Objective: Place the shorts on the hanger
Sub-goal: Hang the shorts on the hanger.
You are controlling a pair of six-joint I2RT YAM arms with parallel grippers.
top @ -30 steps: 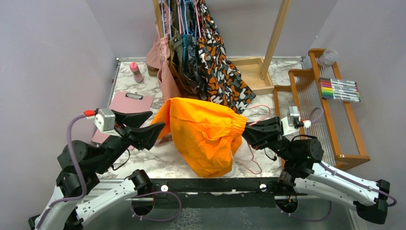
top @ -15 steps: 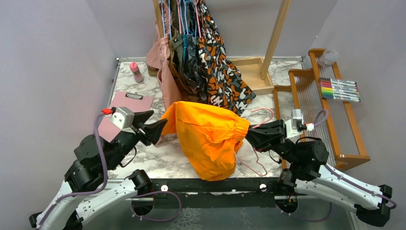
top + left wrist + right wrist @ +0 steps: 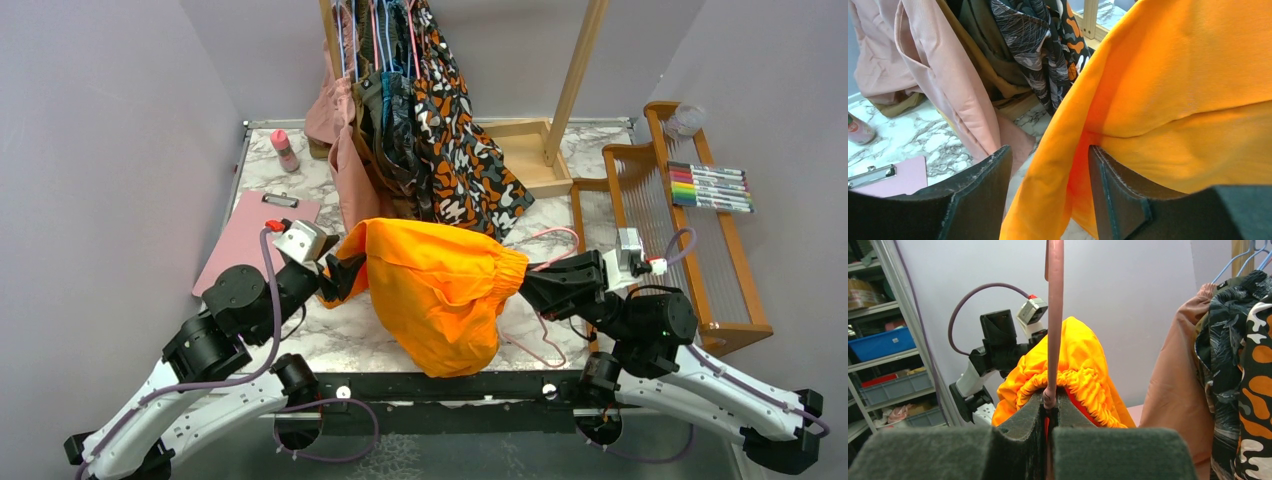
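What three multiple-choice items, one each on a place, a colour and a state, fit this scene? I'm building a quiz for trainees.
1. The clipboard lies: A left of the shorts; B right of them; C on them.
2. The hanger is: A blue; B pink; C white.
3. The right gripper is: A open; B shut on the hanger; C shut on the clipboard.
Answers: 1 A, seen from above it sits to their left; 2 B, the wrist view shows pink wire; 3 B, its fingers pinch the wire.
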